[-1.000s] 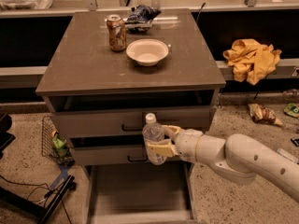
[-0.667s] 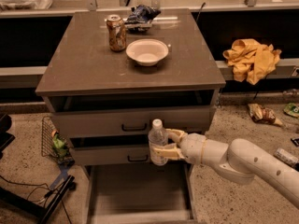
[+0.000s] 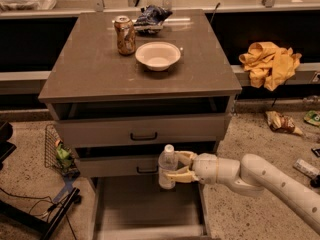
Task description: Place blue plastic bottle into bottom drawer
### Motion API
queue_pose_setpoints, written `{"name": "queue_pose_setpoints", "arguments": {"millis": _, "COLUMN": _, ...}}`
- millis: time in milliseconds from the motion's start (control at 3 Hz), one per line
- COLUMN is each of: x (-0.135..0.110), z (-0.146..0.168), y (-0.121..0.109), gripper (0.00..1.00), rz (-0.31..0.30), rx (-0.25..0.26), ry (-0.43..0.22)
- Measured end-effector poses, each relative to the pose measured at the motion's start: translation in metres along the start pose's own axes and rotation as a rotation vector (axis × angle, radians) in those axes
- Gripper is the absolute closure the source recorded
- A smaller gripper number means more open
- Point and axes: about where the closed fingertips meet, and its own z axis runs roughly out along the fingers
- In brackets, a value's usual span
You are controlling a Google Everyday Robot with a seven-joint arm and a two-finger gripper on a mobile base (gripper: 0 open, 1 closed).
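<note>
The blue plastic bottle, clear with a white cap, stands upright in my gripper, which reaches in from the right and is shut on its body. It hangs in front of the middle drawer, over the back part of the open bottom drawer, whose flat grey floor shows below. The bottle's base is above the drawer floor, apart from it.
On the cabinet top stand a brown-orange soda can, a white bowl and a crumpled chip bag. A yellow cloth lies to the right. A wire basket and cables sit on the floor at left.
My gripper has moved the bottle a little to the right and lower, toward the open bottom drawer.
</note>
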Motion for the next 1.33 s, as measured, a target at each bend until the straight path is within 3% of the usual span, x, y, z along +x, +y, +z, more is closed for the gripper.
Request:
{"name": "queue_pose_setpoints", "arguments": {"millis": 333, "x": 0.0, "z": 0.001, "y": 0.0, "gripper": 1.0, "rz": 0.0, "rx": -0.001, "ry": -0.001}}
{"name": "queue_pose_setpoints", "arguments": {"millis": 667, "x": 0.009, "z": 0.024, "y": 0.005, "gripper": 1.0, "rz": -0.008, "rx": -0.022, "ry": -0.04}}
{"name": "queue_pose_setpoints", "arguments": {"millis": 1000, "x": 0.032, "z": 0.059, "y": 0.012, "gripper": 1.0, "rz": -0.045, "rx": -0.06, "ry": -0.102}}
{"name": "queue_pose_setpoints", "arguments": {"millis": 1333, "x": 0.086, "z": 0.101, "y": 0.022, "gripper": 1.0, "rz": -0.09, "rx": -0.12, "ry": -0.179}}
